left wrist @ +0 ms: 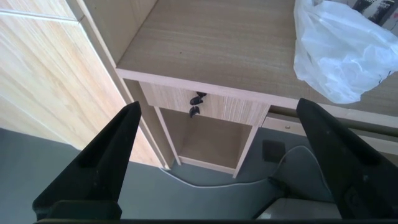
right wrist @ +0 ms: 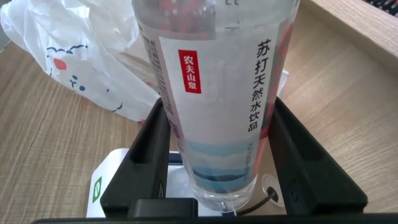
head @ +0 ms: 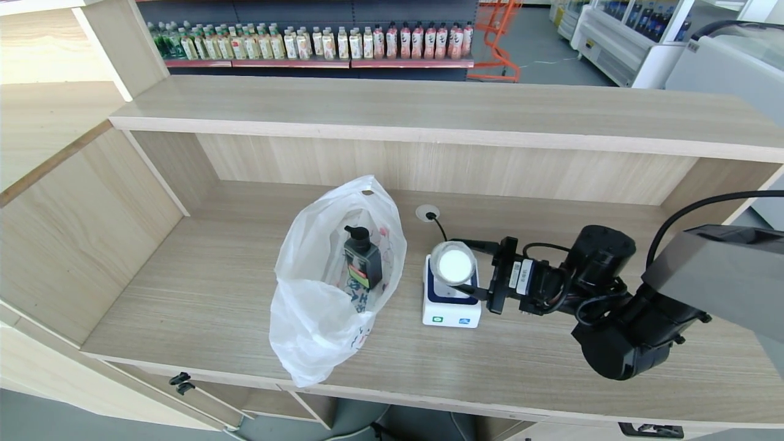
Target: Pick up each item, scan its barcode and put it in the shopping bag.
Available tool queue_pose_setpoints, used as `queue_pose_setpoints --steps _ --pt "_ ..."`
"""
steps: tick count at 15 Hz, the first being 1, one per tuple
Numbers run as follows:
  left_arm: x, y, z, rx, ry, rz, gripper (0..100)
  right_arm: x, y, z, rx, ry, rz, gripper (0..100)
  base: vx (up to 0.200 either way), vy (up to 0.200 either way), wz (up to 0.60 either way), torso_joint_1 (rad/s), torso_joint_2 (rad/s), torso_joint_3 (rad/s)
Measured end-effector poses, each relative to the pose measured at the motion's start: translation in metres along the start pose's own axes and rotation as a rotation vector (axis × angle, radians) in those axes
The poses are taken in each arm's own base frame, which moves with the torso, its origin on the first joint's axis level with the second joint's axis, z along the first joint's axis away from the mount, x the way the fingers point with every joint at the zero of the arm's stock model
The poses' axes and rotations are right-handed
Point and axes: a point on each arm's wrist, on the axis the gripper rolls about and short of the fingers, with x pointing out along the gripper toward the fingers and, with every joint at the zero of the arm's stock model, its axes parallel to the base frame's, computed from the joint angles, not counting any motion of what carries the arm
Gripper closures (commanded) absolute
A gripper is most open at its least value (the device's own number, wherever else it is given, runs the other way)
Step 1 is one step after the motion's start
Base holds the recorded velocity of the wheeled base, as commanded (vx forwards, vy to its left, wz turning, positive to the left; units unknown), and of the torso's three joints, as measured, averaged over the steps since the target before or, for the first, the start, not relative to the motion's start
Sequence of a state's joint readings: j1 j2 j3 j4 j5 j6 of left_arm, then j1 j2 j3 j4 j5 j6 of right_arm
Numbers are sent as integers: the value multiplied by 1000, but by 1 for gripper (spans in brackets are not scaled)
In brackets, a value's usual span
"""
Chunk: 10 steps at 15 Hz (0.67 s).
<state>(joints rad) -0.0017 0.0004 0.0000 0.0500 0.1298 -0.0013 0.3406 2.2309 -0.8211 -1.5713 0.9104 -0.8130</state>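
Observation:
My right gripper (head: 460,268) is shut on a clear drink bottle (head: 454,263) with a white cap and holds it just above the white and blue scanner (head: 451,309). In the right wrist view the bottle (right wrist: 217,93) stands between the black fingers (right wrist: 149,146), its printed label facing the camera, with the scanner (right wrist: 115,180) below. The white plastic shopping bag (head: 334,282) stands open to the left of the scanner, with a dark pump bottle (head: 362,260) inside. My left gripper (left wrist: 217,162) hangs open and empty, above and in front of the counter's front edge (left wrist: 205,84).
The wooden counter (head: 202,294) has a raised back wall and side panels. A cable runs from a grommet (head: 427,212) to the scanner. A drawer with a black lock (left wrist: 198,106) sits under the counter's front left. Shelves of drinks stand far behind.

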Motion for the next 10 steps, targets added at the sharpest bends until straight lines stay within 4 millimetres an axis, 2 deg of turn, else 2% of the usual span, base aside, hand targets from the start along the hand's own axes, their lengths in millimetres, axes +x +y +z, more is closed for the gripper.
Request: queue_pose_setpoints --steps 10 --pt "0 0 0 0 0 0 0 4 4 -8 -13 -23 27 100 0 0 0 0 0 0"
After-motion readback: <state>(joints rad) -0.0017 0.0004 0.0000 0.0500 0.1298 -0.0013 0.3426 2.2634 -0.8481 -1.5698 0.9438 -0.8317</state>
